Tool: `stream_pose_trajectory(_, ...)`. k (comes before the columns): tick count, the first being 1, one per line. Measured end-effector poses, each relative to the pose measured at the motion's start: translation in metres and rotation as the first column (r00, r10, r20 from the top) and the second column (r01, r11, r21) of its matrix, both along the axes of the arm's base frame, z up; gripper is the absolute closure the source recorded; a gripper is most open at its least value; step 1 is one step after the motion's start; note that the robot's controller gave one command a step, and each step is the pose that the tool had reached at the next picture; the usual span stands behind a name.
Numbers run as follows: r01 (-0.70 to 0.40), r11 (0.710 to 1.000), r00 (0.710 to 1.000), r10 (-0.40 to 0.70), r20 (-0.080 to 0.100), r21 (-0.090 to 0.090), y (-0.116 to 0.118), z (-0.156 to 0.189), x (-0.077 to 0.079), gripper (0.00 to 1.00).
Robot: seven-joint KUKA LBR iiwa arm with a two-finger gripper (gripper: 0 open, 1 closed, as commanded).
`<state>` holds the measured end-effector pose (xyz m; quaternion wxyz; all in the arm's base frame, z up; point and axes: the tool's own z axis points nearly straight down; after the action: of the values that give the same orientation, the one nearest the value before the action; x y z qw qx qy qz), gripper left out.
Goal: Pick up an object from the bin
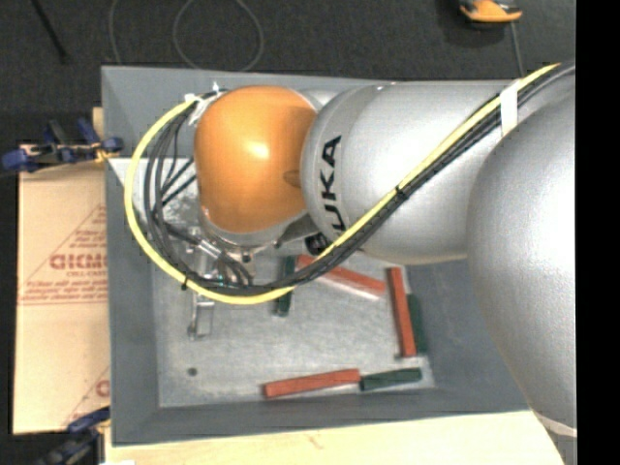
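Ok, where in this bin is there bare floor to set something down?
Bare floor: the patch between the gripper, the red-and-green stick along the bottom wall and the red-and-green stick along the right wall. Crowded beneath the arm, where a third red stick lies.

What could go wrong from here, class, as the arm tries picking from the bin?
The pincer sits above bare grey bin floor, left of the slim red-and-green stick near the lower wall; closing there would likely grab nothing. The yellow cable loop hangs low beside a short dark green piece and might snag it.
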<state>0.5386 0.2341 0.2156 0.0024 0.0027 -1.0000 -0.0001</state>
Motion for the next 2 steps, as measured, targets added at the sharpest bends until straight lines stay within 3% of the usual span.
stream_pose_trajectory(1, 0.072, 0.997, 0.997, -0.072, 0.003, -0.001, -0.031, -0.029, -0.025, 0.0)
stream_pose_trajectory(2, 0.082, 0.997, 0.997, -0.082, 0.002, -0.003, -0.077, -0.12, 0.01, 0.0)
